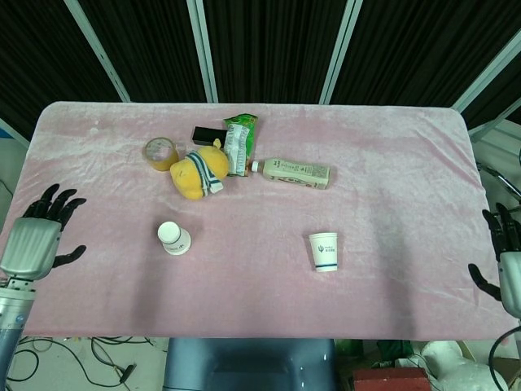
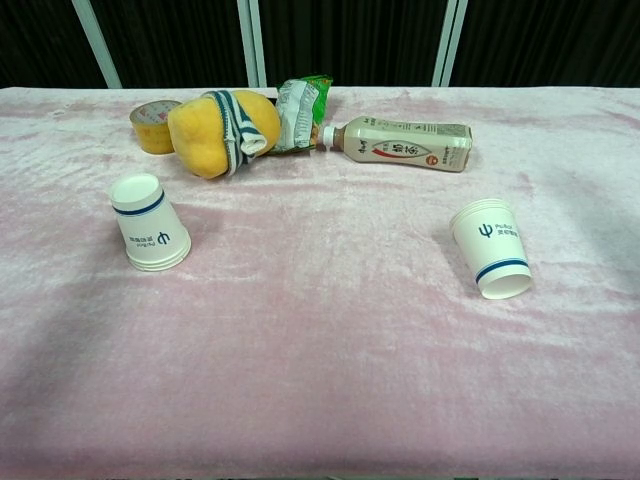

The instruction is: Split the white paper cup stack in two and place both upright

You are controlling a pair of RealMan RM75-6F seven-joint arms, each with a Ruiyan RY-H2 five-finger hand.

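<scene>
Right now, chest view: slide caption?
Two white paper cup stacks sit apart on pink cloth, the right one on its side, clutter behind, no hands visible.
</scene>
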